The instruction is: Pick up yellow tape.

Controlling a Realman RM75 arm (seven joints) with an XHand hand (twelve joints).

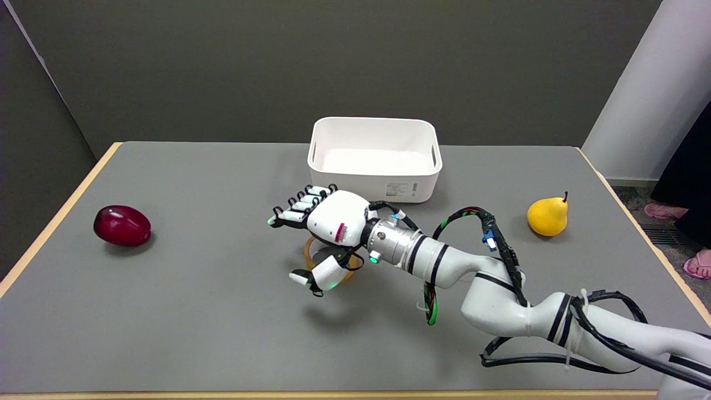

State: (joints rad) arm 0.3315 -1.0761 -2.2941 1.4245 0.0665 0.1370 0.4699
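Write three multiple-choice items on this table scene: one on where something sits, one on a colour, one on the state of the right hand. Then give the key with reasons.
1. Where is the pear?
A. in the white bin
B. on the table, right of the bin
C. beside the red fruit

2. What colour is the fruit at the table's left?
A. dark red
B. green
C. orange

3. What is the right hand doing?
A. gripping the pear
B. resting inside the bin
C. spread open over the yellow tape

Key: 1 B, the pear stands on the grey table off to the right of the white bin. 2 A, its skin is glossy dark red. 3 C, fingers and thumb are apart above the yellow tape, which lies partly hidden under the palm.
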